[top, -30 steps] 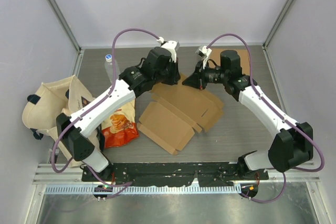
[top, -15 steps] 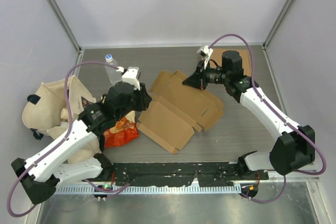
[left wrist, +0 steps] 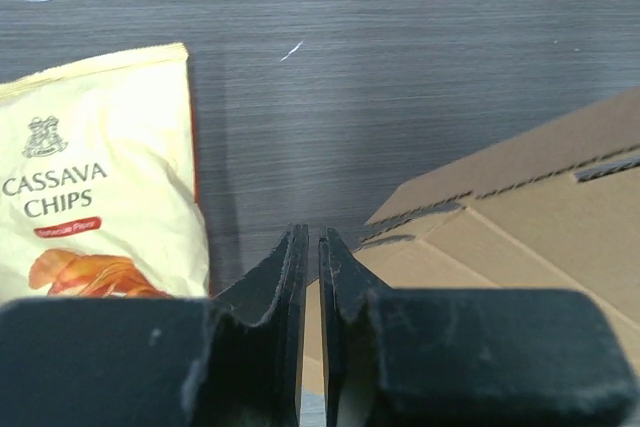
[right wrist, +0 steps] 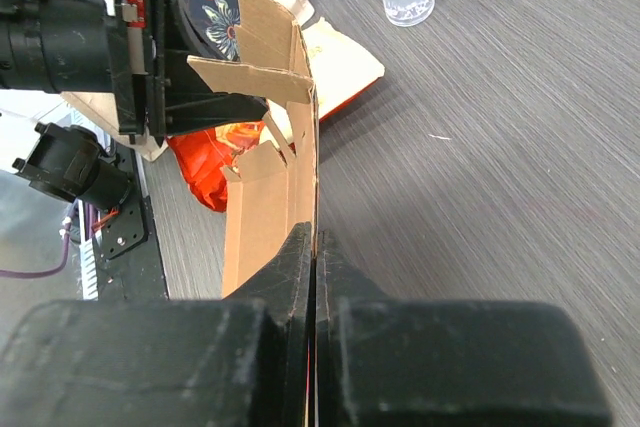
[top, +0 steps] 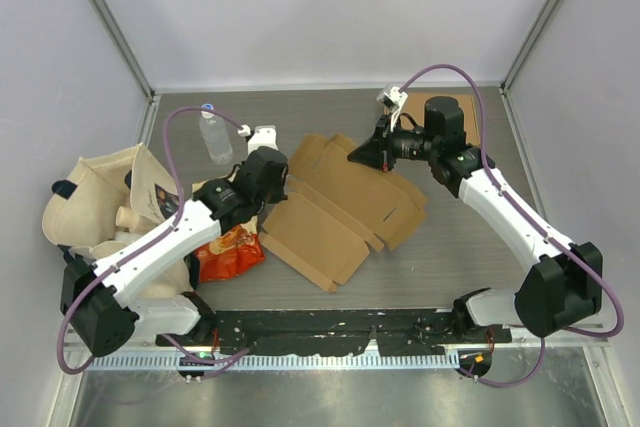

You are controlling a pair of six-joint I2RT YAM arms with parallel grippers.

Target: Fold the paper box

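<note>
The paper box (top: 340,207) lies unfolded as a brown cardboard sheet in the middle of the table. My right gripper (top: 352,156) is shut on its far edge and holds that panel (right wrist: 270,217) raised on edge; in the right wrist view the cardboard runs straight out from between the gripper's (right wrist: 315,237) closed jaws. My left gripper (top: 278,190) hovers at the box's left edge. Its jaws (left wrist: 311,237) are closed to a thin slit with nothing between them, and the cardboard (left wrist: 520,207) lies beneath and to their right.
A bag of cassava chips (top: 228,242) lies left of the box, beside a cloth tote bag (top: 100,202). A clear water bottle (top: 213,132) stands at the back left. Another cardboard piece (top: 450,107) lies at the back right, behind my right arm.
My left arm pulled back from the box's far edge, swung left, and now sits at the box's left edge with its jaws closed again. The right gripper kept its hold.
</note>
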